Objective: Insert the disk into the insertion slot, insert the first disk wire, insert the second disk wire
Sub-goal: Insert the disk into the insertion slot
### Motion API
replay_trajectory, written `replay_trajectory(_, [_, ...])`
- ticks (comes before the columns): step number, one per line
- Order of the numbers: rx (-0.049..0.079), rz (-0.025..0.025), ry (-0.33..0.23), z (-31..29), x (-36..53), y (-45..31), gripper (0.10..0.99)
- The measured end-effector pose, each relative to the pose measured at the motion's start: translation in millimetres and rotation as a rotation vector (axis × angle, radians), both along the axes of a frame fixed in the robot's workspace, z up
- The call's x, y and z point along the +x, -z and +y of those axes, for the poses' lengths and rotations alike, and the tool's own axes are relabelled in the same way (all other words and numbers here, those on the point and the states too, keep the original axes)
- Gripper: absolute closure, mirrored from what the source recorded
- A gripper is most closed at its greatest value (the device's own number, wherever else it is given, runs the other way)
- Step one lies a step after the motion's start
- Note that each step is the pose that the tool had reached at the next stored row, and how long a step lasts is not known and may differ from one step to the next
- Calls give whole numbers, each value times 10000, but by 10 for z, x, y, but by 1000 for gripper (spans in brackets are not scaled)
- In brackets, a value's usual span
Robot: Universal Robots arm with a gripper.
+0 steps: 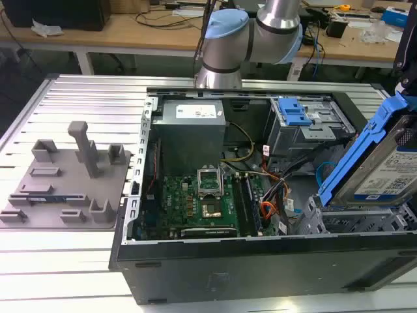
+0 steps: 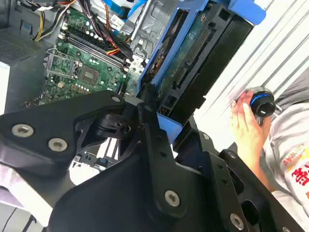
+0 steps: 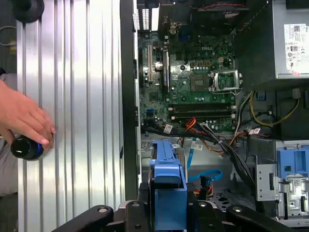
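While it hangs tilted at the exterior view's right, the disk (image 1: 381, 163) shows its white-and-blue label, its lower edge close over the insertion slot (image 1: 339, 220) in the open computer case (image 1: 260, 274). A white label marks the power supply (image 1: 189, 124). In the second wrist view, the gripper (image 2: 161, 113) has its jaws clamped on the disk's blue carrier, with a person's hand (image 2: 246, 125) near. In the first wrist view, cables (image 3: 217, 140) crowd the room beside the carrier.
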State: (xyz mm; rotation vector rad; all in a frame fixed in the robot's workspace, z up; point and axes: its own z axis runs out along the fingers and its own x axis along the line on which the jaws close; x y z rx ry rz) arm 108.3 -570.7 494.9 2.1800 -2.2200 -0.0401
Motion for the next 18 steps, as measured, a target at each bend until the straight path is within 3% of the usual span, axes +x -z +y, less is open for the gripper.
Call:
replay_trajectory(9, [0, 0, 0, 0, 0, 0, 722])
replay_trajectory(10, [53, -3, 0, -1, 0, -1, 722])
replay_trajectory(11, [258, -15, -1, -4, 0, 0, 722])
replay_trajectory(12, [644, -39, -1, -10, 0, 0, 722])
replay_trajectory(15, [686, -57, -2, -11, -4, 0, 722])
replay_trajectory(16, [686, -92, -11, -11, -4, 0, 722])
replay_trajectory(17, [687, -239, -24, -11, -4, 0, 722])
replay_trajectory(18, [686, -289, -26, -11, -5, 0, 722])
